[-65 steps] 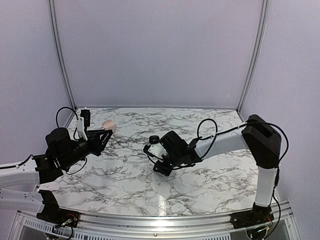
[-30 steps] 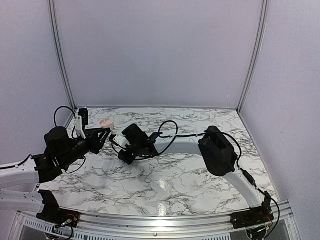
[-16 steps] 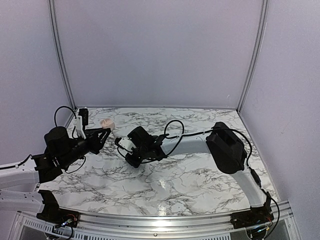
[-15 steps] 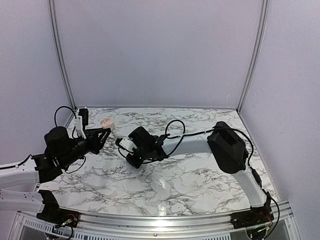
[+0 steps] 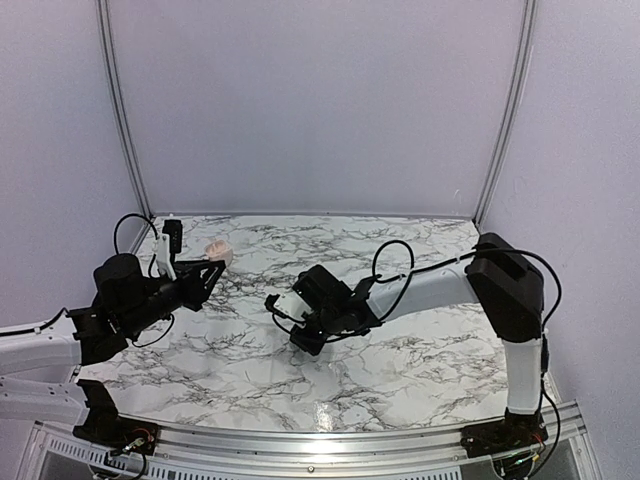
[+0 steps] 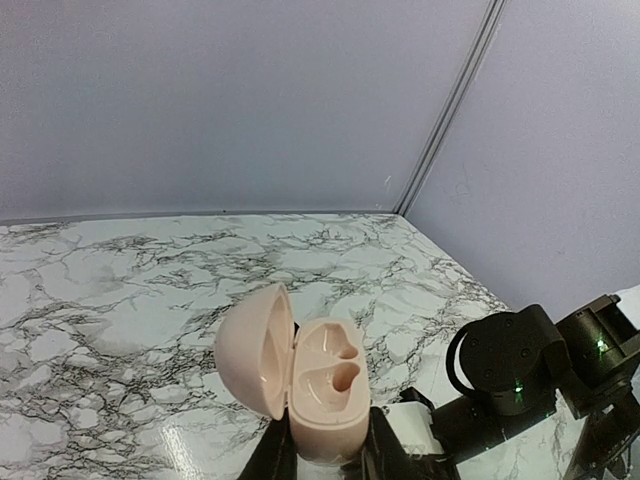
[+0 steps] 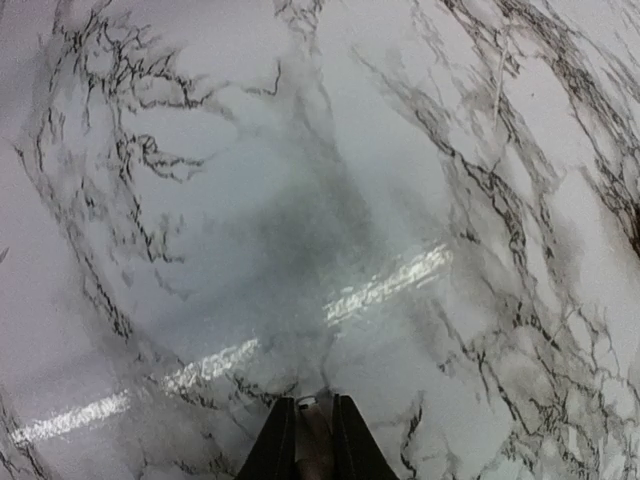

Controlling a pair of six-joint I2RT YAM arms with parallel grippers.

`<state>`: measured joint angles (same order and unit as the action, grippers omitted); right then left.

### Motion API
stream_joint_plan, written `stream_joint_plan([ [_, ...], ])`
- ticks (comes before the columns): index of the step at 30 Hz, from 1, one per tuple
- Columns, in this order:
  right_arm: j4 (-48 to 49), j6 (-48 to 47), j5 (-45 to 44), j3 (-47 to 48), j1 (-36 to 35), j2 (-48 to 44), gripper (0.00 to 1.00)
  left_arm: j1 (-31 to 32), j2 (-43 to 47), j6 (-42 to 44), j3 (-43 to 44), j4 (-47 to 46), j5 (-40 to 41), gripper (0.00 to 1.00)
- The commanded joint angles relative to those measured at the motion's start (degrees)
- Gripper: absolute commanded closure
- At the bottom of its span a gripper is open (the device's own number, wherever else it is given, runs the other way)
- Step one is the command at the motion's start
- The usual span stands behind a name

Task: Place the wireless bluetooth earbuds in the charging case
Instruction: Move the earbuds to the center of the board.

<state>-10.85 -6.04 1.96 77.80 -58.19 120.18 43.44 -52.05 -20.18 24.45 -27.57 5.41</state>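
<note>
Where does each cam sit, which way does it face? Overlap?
Top external: high behind the bases, looking down at the marble table; both arms show.
Left wrist: looks along its jaws across the table to the far wall; jaws grip the open charging case.
Right wrist: faces down at marble; own shut jaws at bottom edge.
Shared: top and left wrist both show case and right arm.

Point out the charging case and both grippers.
charging case [image 6: 325, 418], left wrist view, on its base.
left gripper [image 5: 213, 267], top external view, between its fingertips.
right gripper [image 7: 312, 438], right wrist view, between its fingertips.
</note>
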Motion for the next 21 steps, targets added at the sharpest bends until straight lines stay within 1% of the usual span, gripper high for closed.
stream_joint_plan([
  [1,-4.88,0.16,0.38,-5.2,0.74,-4.22,0.86,-0.34,-0.46,0.05,0.94,-1.15,-0.96,1.0],
  [2,-5.61,0.07,0.43,-5.78,0.84,-5.18,0.86,-0.29,-0.49,0.01,0.95,-1.17,-0.94,1.0],
  [5,-7.74,0.19,0.83,-6.03,1.12,-7.87,0.78,-0.31,-0.83,0.06,1.11,-1.16,-1.31,1.0],
  [7,-8.73,0.6,1.24,-5.52,1.2,-10.07,0.69,-0.29,-1.07,-0.03,1.28,-1.25,-1.47,1.0],
  [9,-9.5,1.13,1.98,-4.75,1.51,-11.8,0.65,-0.35,-1.1,-0.07,1.39,-1.25,-1.61,1.0],
  [13,-10.41,2.12,3.98,-4.26,2.75,-14.9,0.61,-0.3,-0.72,0.04,1.15,-1.24,-1.6,1.0],
  [17,-10.71,2.7,5.57,-5.57,4.52,-16.39,0.61,-0.36,-0.59,0.09,1.04,-1.25,-1.62,1.0],
  [21,-10.53,3.15,6.42,-6.36,4.67,-16.2,0.61,-0.34,-0.42,0.23,0.79,-1.26,-1.56,1.0],
])
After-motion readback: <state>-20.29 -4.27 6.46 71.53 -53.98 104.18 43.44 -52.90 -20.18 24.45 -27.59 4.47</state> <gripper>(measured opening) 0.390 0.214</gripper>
